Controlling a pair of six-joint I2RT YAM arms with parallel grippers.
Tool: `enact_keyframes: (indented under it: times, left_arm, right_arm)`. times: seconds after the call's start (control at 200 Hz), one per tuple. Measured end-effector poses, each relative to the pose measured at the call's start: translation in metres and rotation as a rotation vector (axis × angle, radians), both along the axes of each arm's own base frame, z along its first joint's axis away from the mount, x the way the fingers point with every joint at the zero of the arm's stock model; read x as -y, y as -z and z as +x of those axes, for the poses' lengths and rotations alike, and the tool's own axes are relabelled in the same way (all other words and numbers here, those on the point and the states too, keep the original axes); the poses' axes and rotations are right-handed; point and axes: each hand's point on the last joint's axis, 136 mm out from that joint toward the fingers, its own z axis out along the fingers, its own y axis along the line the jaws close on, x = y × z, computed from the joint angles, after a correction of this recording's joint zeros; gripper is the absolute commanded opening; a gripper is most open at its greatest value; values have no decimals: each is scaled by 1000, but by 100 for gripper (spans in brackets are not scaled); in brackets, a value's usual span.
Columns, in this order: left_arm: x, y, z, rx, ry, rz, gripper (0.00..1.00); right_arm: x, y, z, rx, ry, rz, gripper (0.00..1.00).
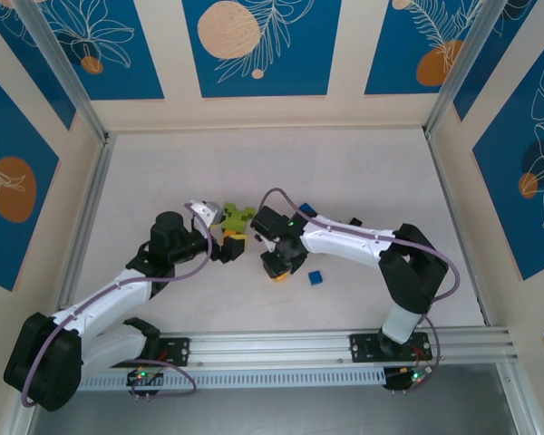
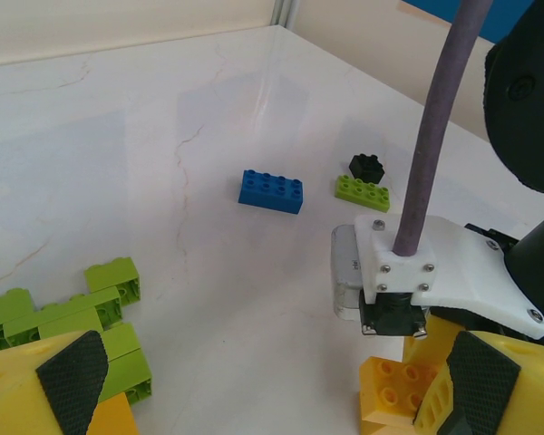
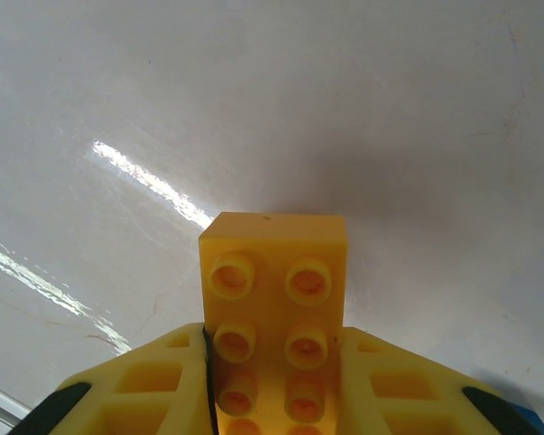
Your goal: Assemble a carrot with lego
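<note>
The right gripper (image 3: 274, 385) was clamped on an orange brick (image 3: 272, 290), its long axis running straight out from the jaws. The left gripper (image 2: 270, 381), jaws wide apart, hung nearer the green bricks (image 2: 82, 317), which seemed to lie just beside one fingertip
</note>
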Motion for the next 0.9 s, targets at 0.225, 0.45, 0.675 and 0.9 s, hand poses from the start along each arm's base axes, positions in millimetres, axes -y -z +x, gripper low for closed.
enact_keyframes:
  times: [0.225,0.45,0.675,0.9]
  left_arm:
    - [0,0,0,0,0,0,99]
    - [0,0,0,0,0,0,99]
    - [0,0,0,0,0,0,99]
    - [0,0,0,0,2,0,99]
  right_arm:
    - [-10,-5,10,17,-66,-16,29]
    - [-15,-5,19,40,-126,-22,30]
    - [-14,-4,20,41,-139,-22,36]
    - [-8,-2,21,49,-126,-20,47]
